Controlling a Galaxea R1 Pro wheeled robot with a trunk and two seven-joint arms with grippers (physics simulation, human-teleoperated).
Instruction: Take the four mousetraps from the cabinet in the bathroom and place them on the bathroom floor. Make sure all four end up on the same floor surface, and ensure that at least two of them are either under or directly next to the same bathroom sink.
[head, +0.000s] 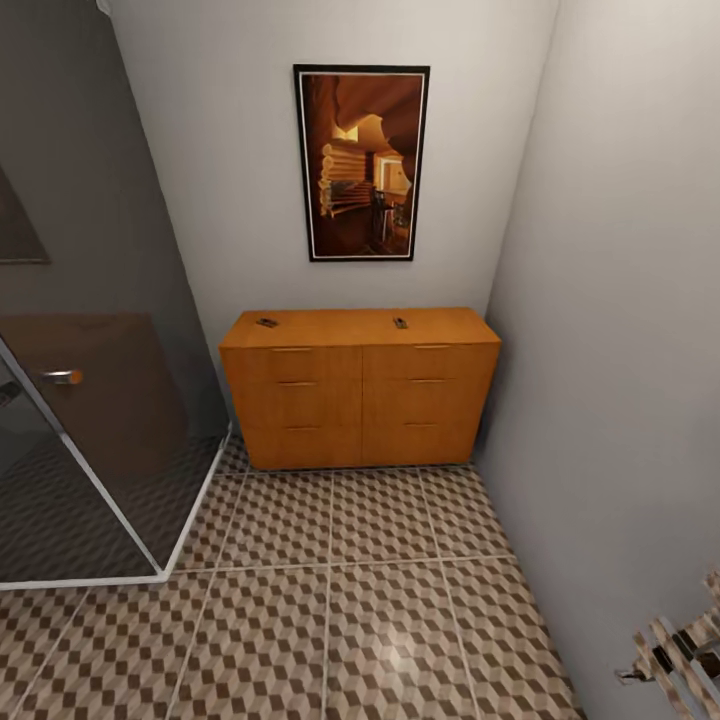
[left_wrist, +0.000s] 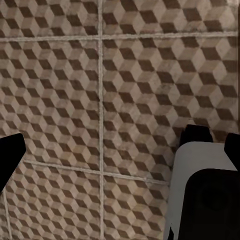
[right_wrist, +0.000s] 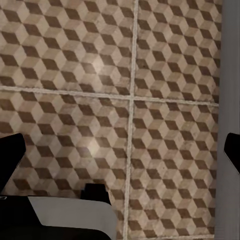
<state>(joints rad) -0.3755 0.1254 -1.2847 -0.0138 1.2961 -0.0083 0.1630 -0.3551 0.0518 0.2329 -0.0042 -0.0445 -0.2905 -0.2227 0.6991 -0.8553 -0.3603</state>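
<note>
Two mousetraps (head: 266, 322) (head: 401, 323) sit on top of the orange cabinet (head: 360, 405) at the room's twelve o'clock, against the far wall beneath a framed picture (head: 361, 162); the other two go unseen. A glass shower screen (head: 95, 400) juts in at nine o'clock, and a careless approach could clip it or the right-hand wall. Each wrist camera shows dark fingertips spread wide over the bathroom floor (head: 330, 610), left gripper (left_wrist: 120, 145) and right gripper (right_wrist: 122, 150) both empty.

You see the orange-brown cabinet (head: 360, 390) standing on the cube-patterned floor (head: 330, 600), with two mousetraps (head: 266, 322) (head: 400, 323) lying well apart on its top.
</note>
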